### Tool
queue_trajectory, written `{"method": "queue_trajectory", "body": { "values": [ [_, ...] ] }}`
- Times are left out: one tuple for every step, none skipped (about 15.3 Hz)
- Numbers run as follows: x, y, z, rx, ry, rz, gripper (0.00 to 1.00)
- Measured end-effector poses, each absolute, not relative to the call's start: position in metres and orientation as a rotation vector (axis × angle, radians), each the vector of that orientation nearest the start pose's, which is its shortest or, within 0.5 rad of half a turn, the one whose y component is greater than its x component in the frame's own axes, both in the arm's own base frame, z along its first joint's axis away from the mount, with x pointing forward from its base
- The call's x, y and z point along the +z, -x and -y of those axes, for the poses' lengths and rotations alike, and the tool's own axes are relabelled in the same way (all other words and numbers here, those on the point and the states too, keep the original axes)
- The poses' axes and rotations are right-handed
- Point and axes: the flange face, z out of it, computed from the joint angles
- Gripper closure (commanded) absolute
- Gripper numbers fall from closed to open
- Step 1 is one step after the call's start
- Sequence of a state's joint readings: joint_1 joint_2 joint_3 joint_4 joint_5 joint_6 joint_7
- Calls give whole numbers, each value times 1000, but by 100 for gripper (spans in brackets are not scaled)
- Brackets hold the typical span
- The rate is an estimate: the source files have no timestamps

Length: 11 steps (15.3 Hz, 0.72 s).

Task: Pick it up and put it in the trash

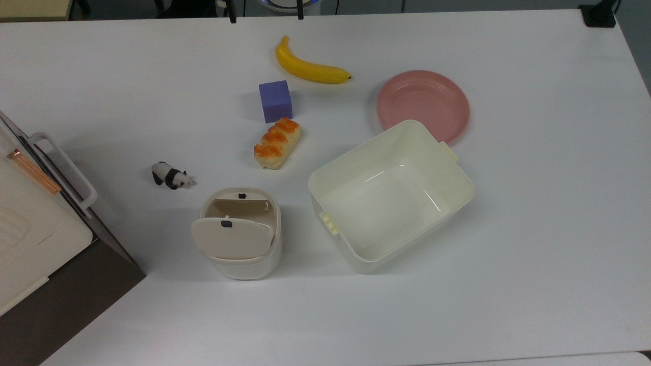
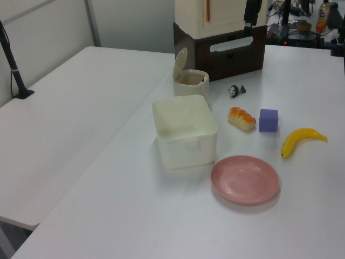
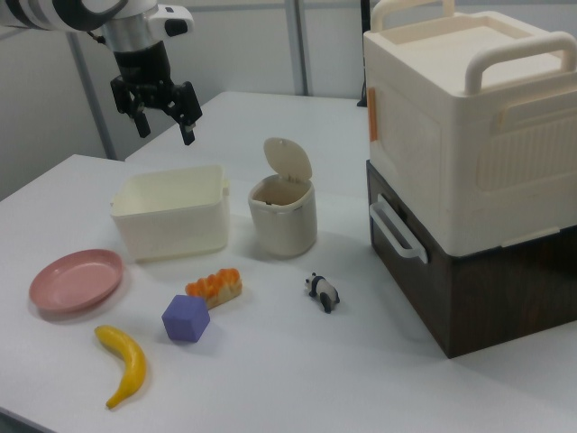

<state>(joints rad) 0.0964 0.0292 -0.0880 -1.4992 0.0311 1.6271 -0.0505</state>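
Note:
The trash [image 1: 238, 239] is a small cream-beige bin whose flap lid stands up, leaving its top uncovered; it also shows as the trash [image 2: 190, 82] and the trash [image 3: 283, 216]. "It", the thing to grab, is out of view. My gripper [image 3: 164, 126] hangs open and empty high over the table, above the banana and purple cube, at the right view's upper left. It is well apart from the trash. In the left view the gripper [image 2: 251, 11] is a dark shape at the top edge.
A cream rectangular tub [image 1: 356, 148] sits beside the trash. Around it lie a pink plate [image 1: 422, 99], a banana [image 1: 310, 68], a purple cube [image 1: 275, 100], a toy bread [image 1: 277, 142] and a panda figurine [image 1: 172, 176]. A cream box on a brown base [image 3: 469, 162] stands close by.

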Motion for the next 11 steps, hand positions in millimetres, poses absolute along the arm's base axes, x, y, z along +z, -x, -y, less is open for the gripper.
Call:
{"method": "queue_trajectory", "body": {
  "values": [
    [647, -570, -9, -153, 3110, 92, 0],
    [646, -570, -9, -151, 3110, 92, 0],
    [645, -571, -9, -147, 3111, 92, 0],
    [644, -572, -9, -144, 3111, 92, 0],
    [643, -572, -9, -142, 3111, 92, 0],
    [643, -572, -9, -141, 3111, 92, 0],
    [642, -572, -9, -138, 3111, 92, 0],
    [641, -572, -9, -127, 3112, 92, 0],
    [640, -570, -9, -109, 3112, 92, 0],
    [639, -569, -9, -94, 3112, 92, 0],
    [639, -569, -9, -84, 3112, 93, 0]
  ]
}}
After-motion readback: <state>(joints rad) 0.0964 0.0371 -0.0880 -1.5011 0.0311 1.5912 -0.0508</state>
